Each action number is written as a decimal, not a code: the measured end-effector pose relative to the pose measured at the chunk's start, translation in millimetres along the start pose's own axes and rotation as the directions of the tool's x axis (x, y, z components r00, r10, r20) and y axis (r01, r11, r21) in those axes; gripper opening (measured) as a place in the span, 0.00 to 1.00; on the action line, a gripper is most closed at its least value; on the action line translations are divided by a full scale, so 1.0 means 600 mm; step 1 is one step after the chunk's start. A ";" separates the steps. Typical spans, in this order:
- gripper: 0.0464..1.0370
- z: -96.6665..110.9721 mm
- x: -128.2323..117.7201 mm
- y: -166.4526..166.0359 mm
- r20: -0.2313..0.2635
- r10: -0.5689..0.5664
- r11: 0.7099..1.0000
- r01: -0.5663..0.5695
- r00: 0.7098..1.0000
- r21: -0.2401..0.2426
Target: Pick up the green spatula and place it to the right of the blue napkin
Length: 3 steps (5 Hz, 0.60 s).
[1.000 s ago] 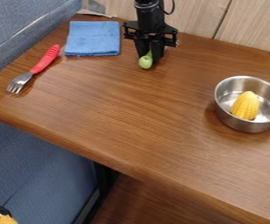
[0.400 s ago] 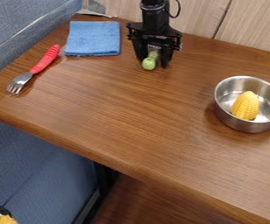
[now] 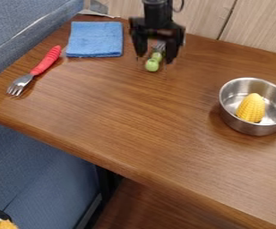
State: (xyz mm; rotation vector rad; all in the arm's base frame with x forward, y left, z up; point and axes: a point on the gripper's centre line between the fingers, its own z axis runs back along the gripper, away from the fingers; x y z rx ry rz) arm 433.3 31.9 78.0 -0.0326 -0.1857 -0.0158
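Your pincer [image 3: 156, 57] hangs wide at the green spatula [image 3: 152, 65]. You have the spatula on the surface [image 3: 128, 107], right of the blue napkin [image 3: 95, 39]

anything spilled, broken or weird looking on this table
Nothing stands out. The pot stands upright with the corn inside, the blue napkin lies flat, the red-handled fork rests on the table, and the green spatula lies by the open hand.

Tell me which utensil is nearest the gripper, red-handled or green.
The green spatula: its handle shows between the open fingers of the gripper, right of the blue napkin. The red-handled fork lies off to the napkin's left.
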 end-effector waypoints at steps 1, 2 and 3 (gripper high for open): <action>0.96 0.051 -0.001 0.010 0.065 0.026 1.000 -0.026 0.998 -0.012; 0.96 0.093 -0.009 0.029 0.132 0.024 0.997 -0.014 0.991 -0.075; 0.96 0.098 -0.009 0.033 0.140 0.022 0.997 -0.011 0.990 -0.075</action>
